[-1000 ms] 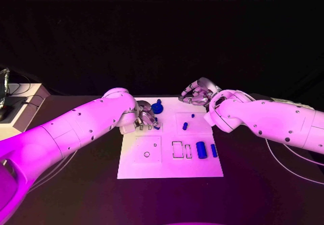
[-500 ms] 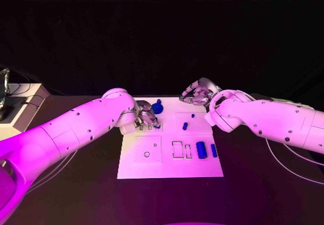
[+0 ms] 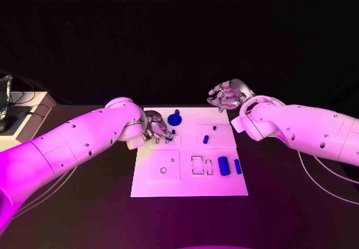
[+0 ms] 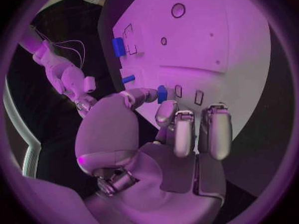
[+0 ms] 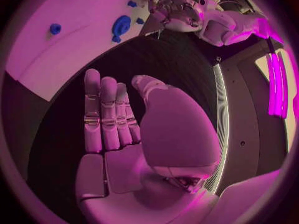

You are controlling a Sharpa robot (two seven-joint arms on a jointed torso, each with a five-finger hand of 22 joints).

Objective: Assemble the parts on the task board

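Left hand point(image 3: 155, 128) hovers low over the white board point(image 3: 187, 181), thumb and a finger pinching a small blue peg point(image 4: 162, 93) just beside two narrow slots. Small, hard and probably light and slick, the peg is best taken by its sides. Right hand point(image 3: 228, 96) hangs raised beyond the board's far edge, empty, fingers straight and together, palm open.

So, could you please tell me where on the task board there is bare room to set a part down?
The near strip of the task board, below the rectangular slots and blue cylinders, is bare. The far left corner is crowded: the left hand holds a small blue part there, beside the blue knobbed part.
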